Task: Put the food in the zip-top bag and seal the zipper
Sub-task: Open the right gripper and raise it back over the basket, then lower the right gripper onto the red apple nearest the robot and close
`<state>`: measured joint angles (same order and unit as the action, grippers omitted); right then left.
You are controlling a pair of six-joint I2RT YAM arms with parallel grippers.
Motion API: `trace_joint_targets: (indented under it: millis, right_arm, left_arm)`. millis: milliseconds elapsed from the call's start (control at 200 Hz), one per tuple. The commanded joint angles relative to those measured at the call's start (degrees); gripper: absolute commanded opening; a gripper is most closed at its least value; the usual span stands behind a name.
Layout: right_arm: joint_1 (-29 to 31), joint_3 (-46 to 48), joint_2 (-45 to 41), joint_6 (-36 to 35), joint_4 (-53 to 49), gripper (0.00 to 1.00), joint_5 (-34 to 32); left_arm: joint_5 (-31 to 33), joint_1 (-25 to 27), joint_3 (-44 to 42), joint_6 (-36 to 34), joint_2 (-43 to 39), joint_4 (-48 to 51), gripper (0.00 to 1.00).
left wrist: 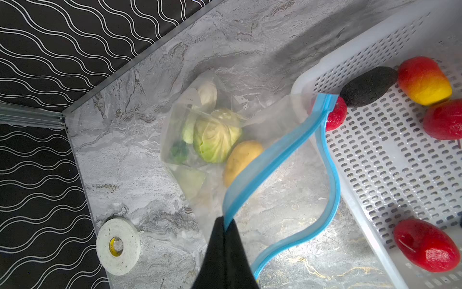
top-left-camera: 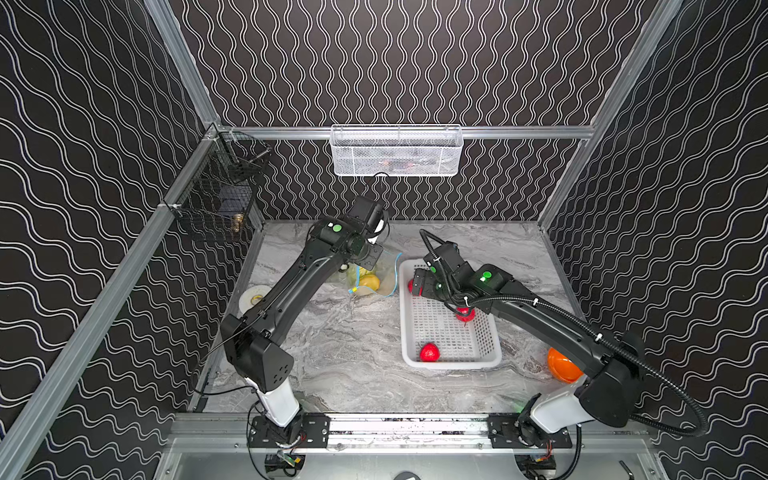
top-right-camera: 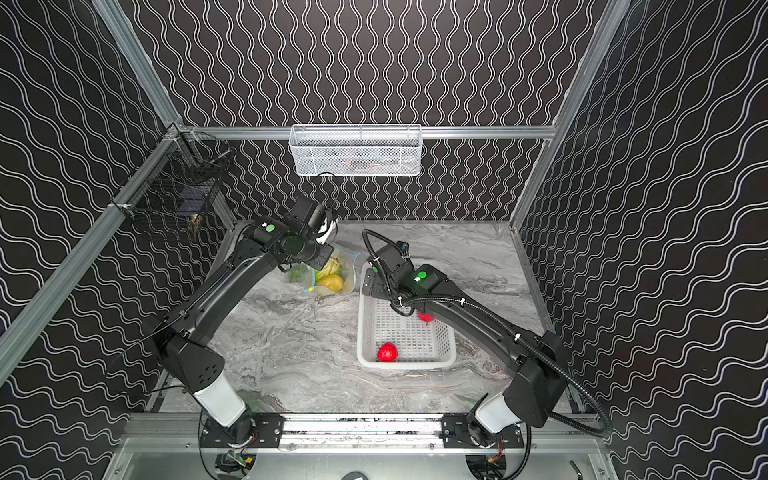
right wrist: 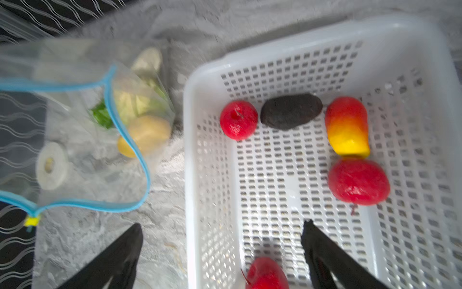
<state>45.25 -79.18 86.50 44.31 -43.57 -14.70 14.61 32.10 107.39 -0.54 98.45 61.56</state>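
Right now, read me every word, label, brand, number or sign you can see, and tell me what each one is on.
No text can be read in any view.
Zip-top bag: any print on it is too faint or small to read.
Tape roll: no print visible.
White basket: no markings visible.
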Motion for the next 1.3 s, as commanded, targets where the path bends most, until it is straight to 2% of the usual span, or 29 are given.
trace_joint_targets:
  millis: [0, 516, 896, 1291]
  right_arm:
    - [0.01, 1.04, -0.44, 0.13, -3.11, 0.99, 2.61]
    - [0.01, 3.92, -2.04, 1.04, -8.72, 0.99, 9.25]
    - [0.18, 8.71, -4.71, 0.77, -6.90, 0.99, 16.81]
    - [2.51, 12.30, -2.48, 1.17, -6.73, 0.99, 18.12]
  left_arm:
    - [0.24, -0.02, -0.12, -0.38, -0.54, -0.83, 0.00]
    - [-0.10, -0.01, -0.25, -0.25, -0.72, -0.83, 0.00]
    - [-0.46, -0.02, -0.43, -0.17, -0.81, -0.98, 0.00]
    - [0.37, -0.08, -0.52, -0.35, -0.73, -1.08, 0.00]
